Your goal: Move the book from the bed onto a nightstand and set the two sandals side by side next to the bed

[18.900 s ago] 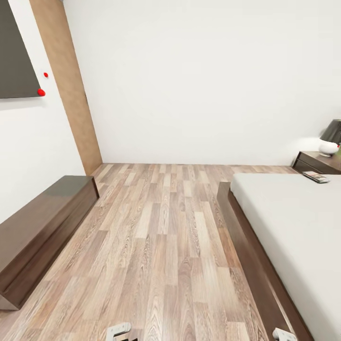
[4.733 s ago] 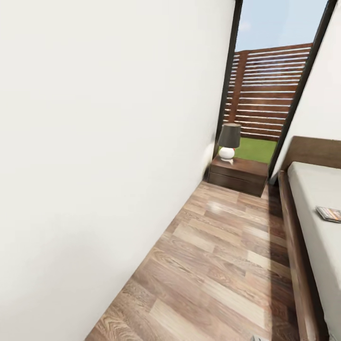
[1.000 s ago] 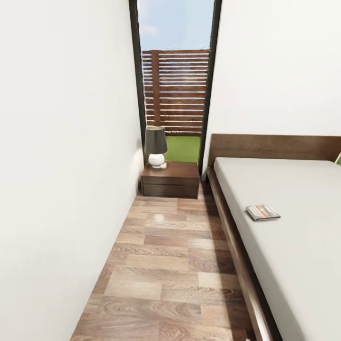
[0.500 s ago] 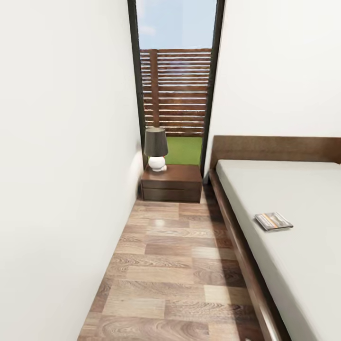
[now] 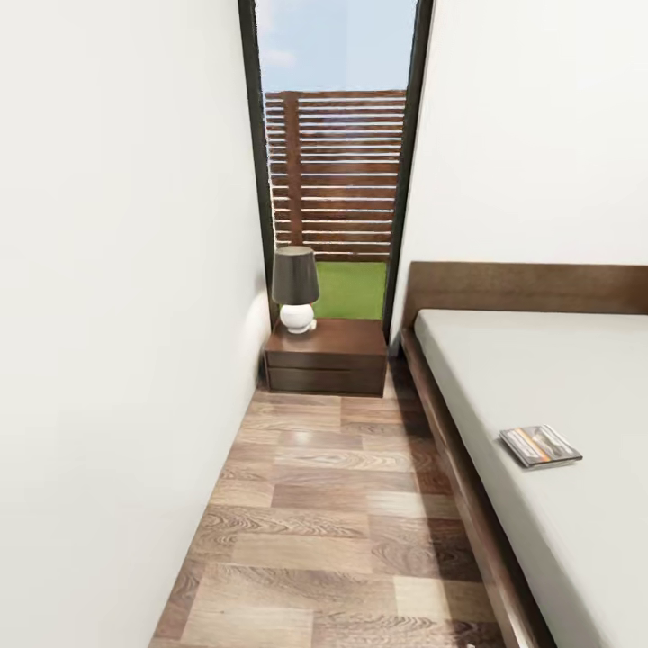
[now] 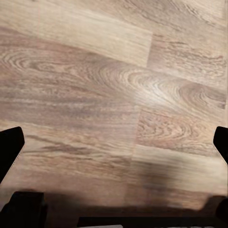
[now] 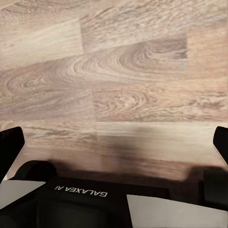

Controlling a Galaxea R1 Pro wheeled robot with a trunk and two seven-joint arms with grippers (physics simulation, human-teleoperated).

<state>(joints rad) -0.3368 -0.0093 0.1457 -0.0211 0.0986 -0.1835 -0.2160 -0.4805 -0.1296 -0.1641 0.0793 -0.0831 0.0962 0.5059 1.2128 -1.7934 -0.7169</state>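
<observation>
White walls (image 5: 117,270), plank floor (image 5: 333,504), tall window (image 5: 333,153)

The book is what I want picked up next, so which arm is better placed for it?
Probably the right: the book lies on the bed at the head view's right side. Both grippers are open over bare floor.
</observation>
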